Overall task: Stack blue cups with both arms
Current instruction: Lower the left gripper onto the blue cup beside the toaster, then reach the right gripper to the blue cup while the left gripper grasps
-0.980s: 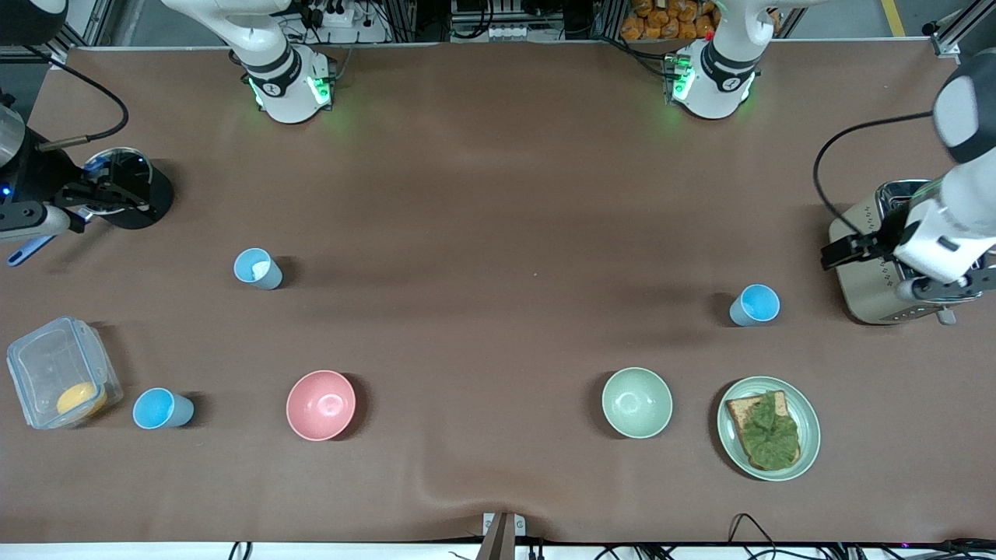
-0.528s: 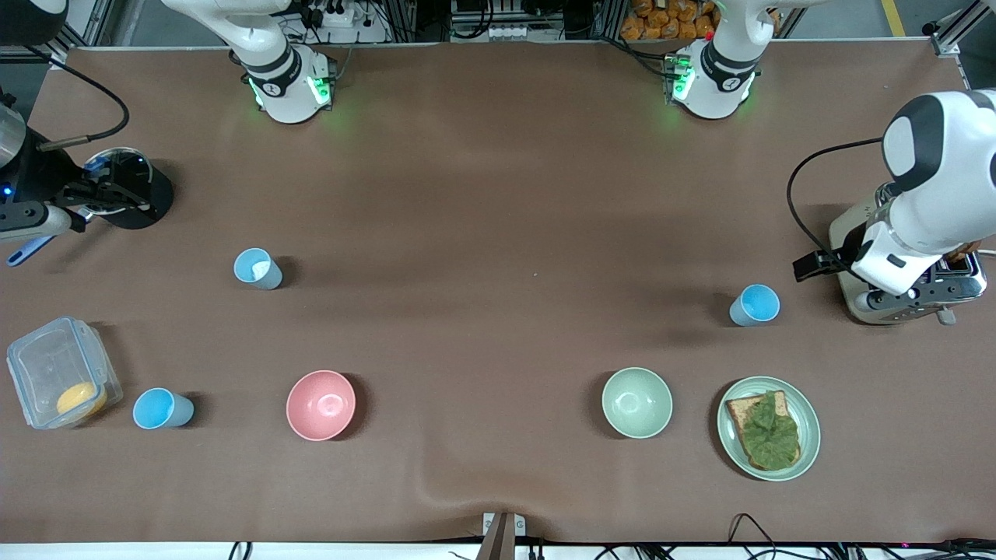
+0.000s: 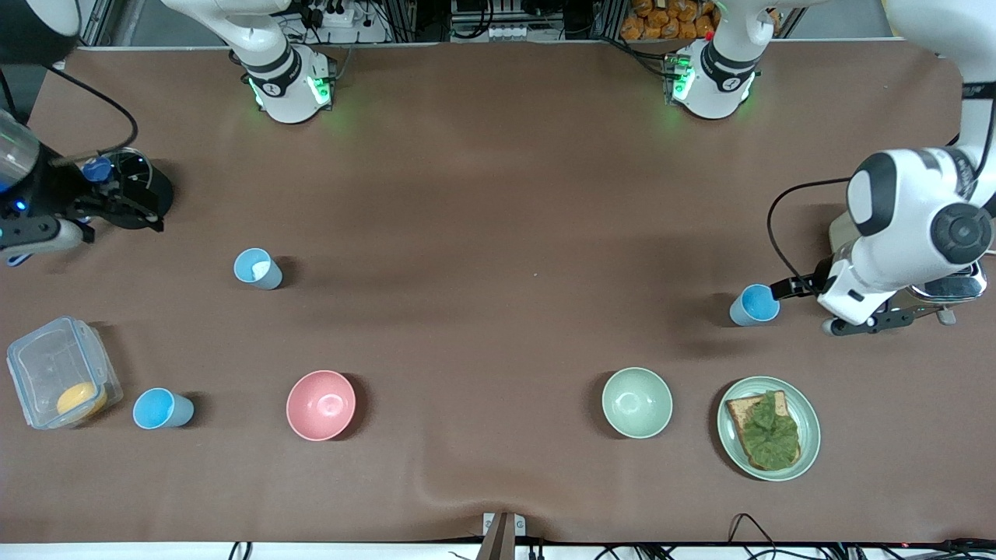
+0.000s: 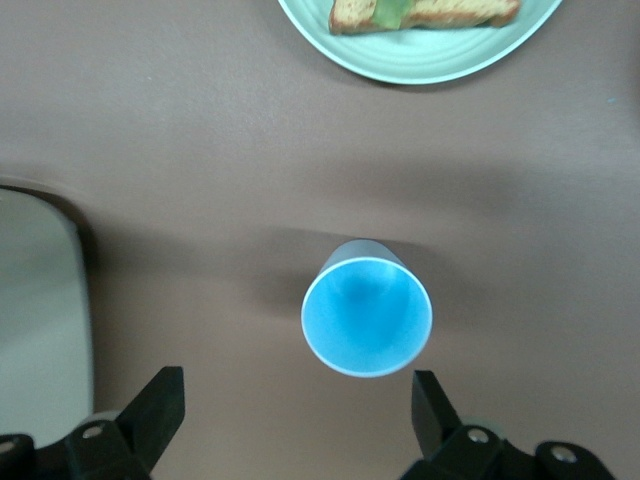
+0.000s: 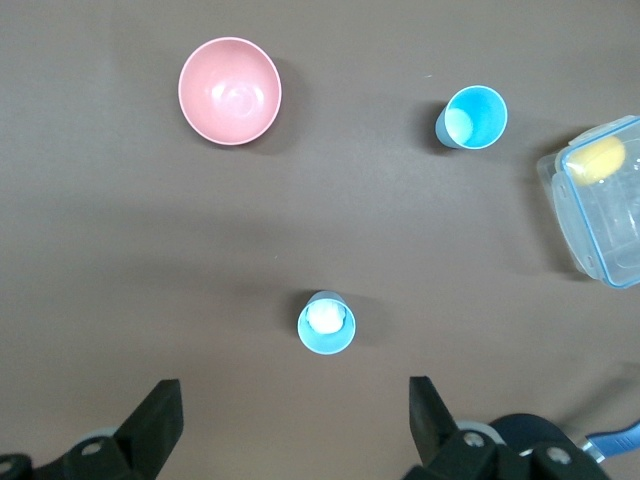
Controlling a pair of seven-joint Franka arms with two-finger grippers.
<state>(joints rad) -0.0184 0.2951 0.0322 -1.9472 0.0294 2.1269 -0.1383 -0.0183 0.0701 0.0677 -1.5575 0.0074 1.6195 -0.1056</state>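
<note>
Tabletop (image 3: pixel 498 194): brown, three blue cups unmoved.
Left gripper (image 4: pixel 298 412): my fingers (image 4: pixel 155 405) spread, now over one blue cup (image 3: pixel 753 305), previously beside toaster (image 3: pixel 953 284).
Right gripper (image 5: pixel 292 420): open, slightly shifted.

My left arm's body covered most of the toaster (image 3: pixel 955 285) in the front view; the left wrist view's edge cut off the green plate (image 4: pixel 420 62) and its toast (image 4: pixel 420 12), and my fingertips (image 4: pixel 160 400) partly
</note>
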